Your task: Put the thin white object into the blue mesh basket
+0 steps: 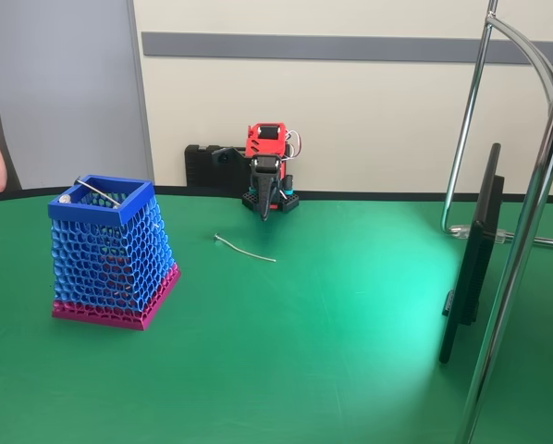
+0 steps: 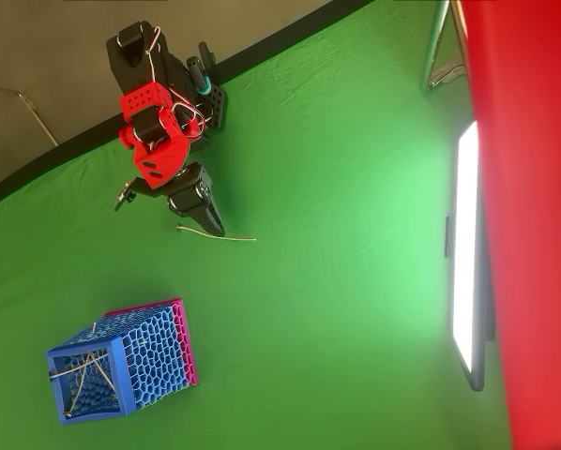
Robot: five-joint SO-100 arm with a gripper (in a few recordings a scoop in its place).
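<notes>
Reaching for the wire: the thin white object (image 1: 245, 248) lies loose on the green worktop (image 1: 332, 351), not yet grasped.

In the fixed view the gripper (image 1: 264, 215) points down at the worktop just behind the object, holding nothing; its fingers look nearly together, though I cannot tell for sure. The blue mesh basket (image 1: 113, 250) stands upright well to the left, a grey metal rod (image 1: 95, 191) leaning across its rim. A dark screen (image 1: 471, 259) and chrome stand legs (image 1: 526, 231) sit far right, clear of the path. In the overhead view the gripper (image 2: 213, 225) hovers at the object (image 2: 217, 233), over its left half. The basket (image 2: 121, 361) sits below and left, with open green worktop between. By my reading, the next move calls for opening, settling low over the wire and pinching it flat against the surface.
</notes>
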